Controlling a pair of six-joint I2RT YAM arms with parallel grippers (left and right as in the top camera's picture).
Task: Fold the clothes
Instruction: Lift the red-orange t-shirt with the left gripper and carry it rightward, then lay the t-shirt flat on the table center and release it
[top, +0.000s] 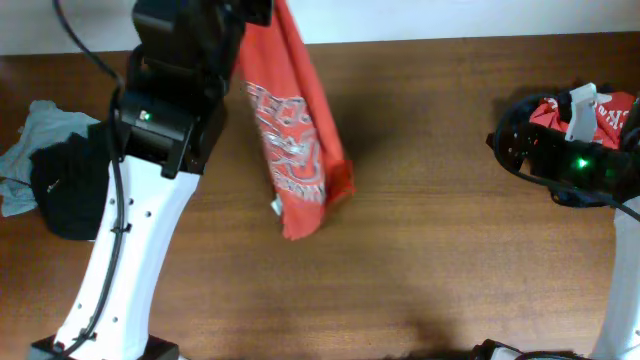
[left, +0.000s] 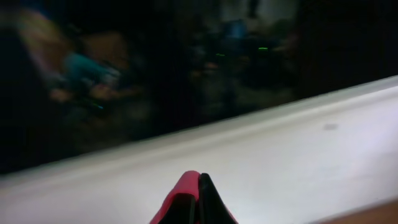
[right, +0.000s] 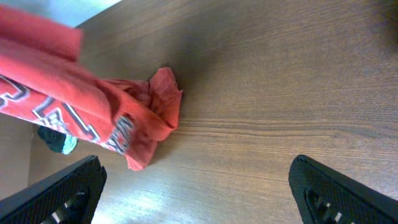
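Wooden table (top: 450, 240) beneath red T-shirt (top: 293, 140) pinched by left tool (left: 198, 186); right tool (right: 200, 190) released, apart

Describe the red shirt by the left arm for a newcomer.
On the table, look beside the left arm. The orange-red T-shirt runs in a long strip with pale lettering. The black garment, grey-blue garment and other red garment lie bunched.

- Brown wooden table (top: 450, 220).
- Orange-red T-shirt (top: 295, 130), its lower end resting mid-table.
- Black garment (top: 65, 185) touching a pale grey-blue garment (top: 40, 125), at the left edge.
- Red white-lettered garment (top: 605, 115), far right.
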